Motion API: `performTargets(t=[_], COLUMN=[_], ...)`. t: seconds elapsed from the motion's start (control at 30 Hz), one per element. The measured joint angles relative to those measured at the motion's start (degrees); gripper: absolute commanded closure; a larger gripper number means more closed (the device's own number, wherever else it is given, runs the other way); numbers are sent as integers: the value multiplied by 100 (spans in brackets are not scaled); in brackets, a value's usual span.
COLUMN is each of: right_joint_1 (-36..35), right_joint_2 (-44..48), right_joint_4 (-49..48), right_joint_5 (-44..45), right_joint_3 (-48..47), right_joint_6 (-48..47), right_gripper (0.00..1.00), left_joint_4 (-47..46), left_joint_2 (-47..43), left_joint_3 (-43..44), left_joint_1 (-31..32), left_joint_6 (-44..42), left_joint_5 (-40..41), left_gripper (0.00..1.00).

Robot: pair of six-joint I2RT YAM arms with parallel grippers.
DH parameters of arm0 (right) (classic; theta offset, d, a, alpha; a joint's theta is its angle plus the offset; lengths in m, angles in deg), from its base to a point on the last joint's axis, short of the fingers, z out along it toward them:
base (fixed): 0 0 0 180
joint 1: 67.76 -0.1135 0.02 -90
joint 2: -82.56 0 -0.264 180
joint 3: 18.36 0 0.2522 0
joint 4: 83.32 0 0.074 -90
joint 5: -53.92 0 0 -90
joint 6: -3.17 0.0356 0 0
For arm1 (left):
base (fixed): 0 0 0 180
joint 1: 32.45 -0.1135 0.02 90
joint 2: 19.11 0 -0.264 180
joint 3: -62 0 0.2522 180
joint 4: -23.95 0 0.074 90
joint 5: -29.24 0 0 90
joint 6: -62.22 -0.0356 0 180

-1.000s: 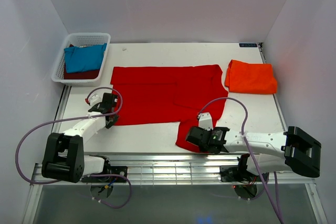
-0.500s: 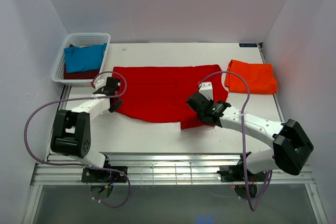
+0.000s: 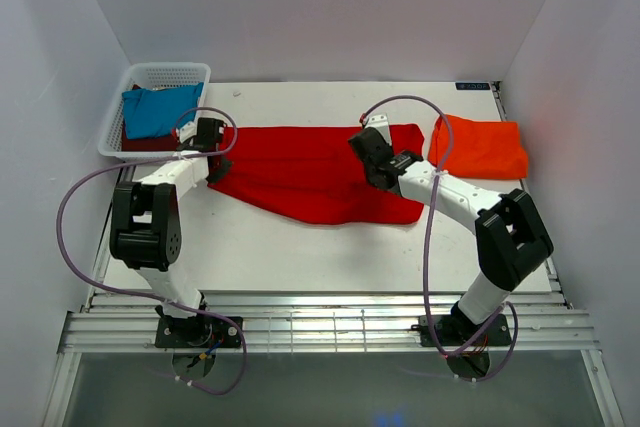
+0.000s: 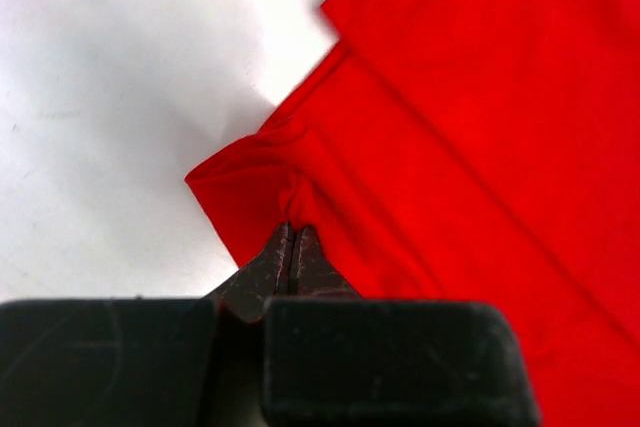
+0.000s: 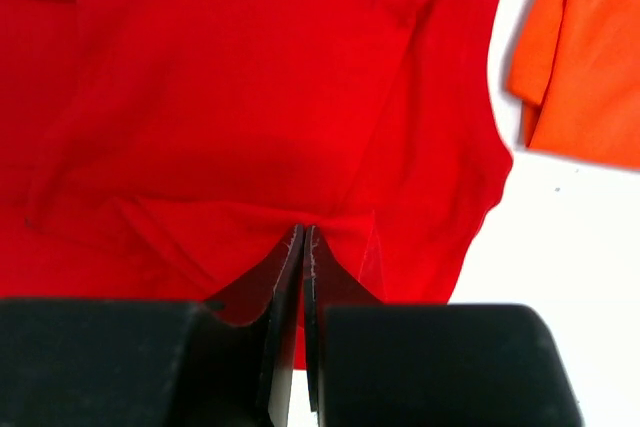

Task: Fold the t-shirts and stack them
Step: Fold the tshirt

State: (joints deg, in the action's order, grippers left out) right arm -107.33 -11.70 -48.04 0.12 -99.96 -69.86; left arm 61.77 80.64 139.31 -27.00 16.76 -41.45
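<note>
The red t-shirt (image 3: pixel 300 169) lies as a long band of soft matte cloth across the smooth white table (image 3: pixel 300 252). Its far edge is straight and its near edge sags in a shallow curve where a layer is doubled over. The left claw (image 4: pixel 293 239) has its dark, tapered fingers pressed together on the shirt's left corner, and the cloth puckers into a small pinched ridge right at the tips. From there flat layered panels with crisp straight edges spread ahead and to the right. The right claw (image 5: pixel 303 239) grips the same shirt near its right end. Its thin blade-like fingers are closed to a hairline slit, and shallow wrinkles fan out from them over the smooth red fabric ahead. Just right of this claw sits the orange t-shirt (image 3: pixel 480 147), folded into a tidy rectangle with rounded edges. Beyond and left of the left claw stands a white plastic mesh basket (image 3: pixel 165 71) holding a rumpled teal t-shirt (image 3: pixel 155 112).
</note>
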Motion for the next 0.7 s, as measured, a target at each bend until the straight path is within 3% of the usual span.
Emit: performTargets(t=[0.17, 0.7], right_joint_1=[199, 557], right_joint_2=[-83, -417], right_joint_4=[-57, -74], right_joint_5=[-63, -221], right_joint_3=[-317, -1005], right_joint_6=[-299, -780], right_gripper=[92, 92], left_joint_4=[-22, 142], left_joint_2=[0, -476], left_joint_3=[372, 205], left_joint_1=[-15, -35], left_joint_6=[-57, -96], left_joint_5=[-227, -542], left_gripper=[100, 100])
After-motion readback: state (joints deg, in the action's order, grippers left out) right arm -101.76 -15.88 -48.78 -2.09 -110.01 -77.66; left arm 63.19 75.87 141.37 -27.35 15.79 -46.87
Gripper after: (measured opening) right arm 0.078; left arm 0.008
